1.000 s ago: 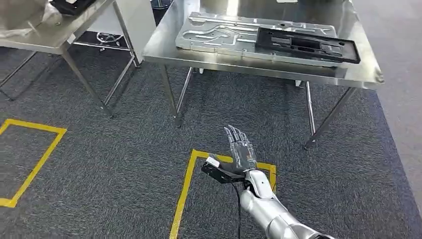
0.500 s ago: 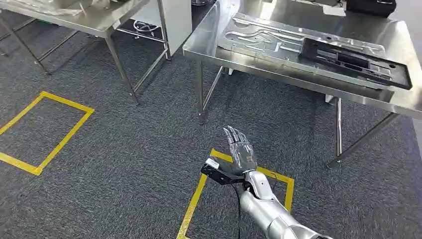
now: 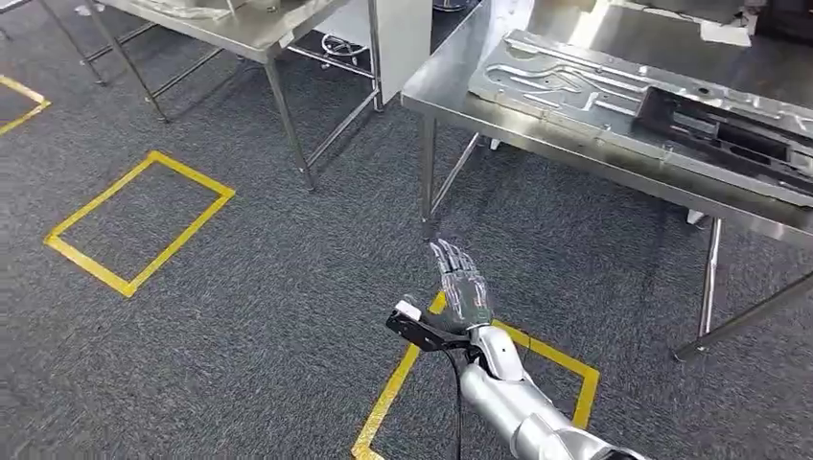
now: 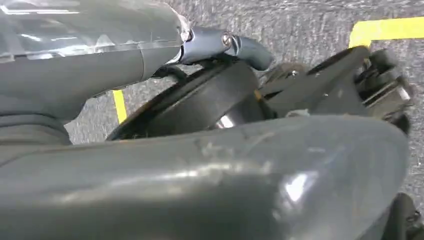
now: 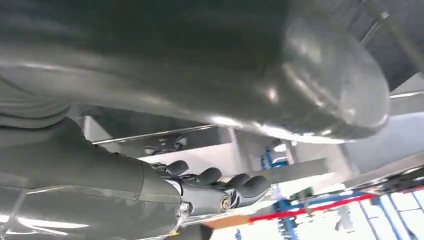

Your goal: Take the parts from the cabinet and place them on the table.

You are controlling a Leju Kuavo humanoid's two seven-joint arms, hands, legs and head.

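Observation:
A long silver metal plate (image 3: 585,81) lies on the steel table (image 3: 446,96) at the upper right. A black frame part (image 3: 733,134) rests on the plate's right portion. My right hand (image 3: 465,287) is held out low over the carpet, short of the table, with its fingers straight and apart and nothing in it. Its dark fingers (image 5: 215,179) also show in the right wrist view, with nothing in them. My left hand (image 4: 150,60) hangs over the floor, and its grey cover and thumb hide the fingers.
A second steel table (image 3: 240,24) stands at the upper left, with a white cabinet side (image 3: 403,38) between the two tables. Yellow tape squares (image 3: 144,220) mark the grey carpet, one (image 3: 566,364) under my right arm. Table legs (image 3: 427,182) stand just ahead.
The whole picture has shifted: the camera has turned, so the tables and tape squares sit further right. My right hand keeps the same pose.

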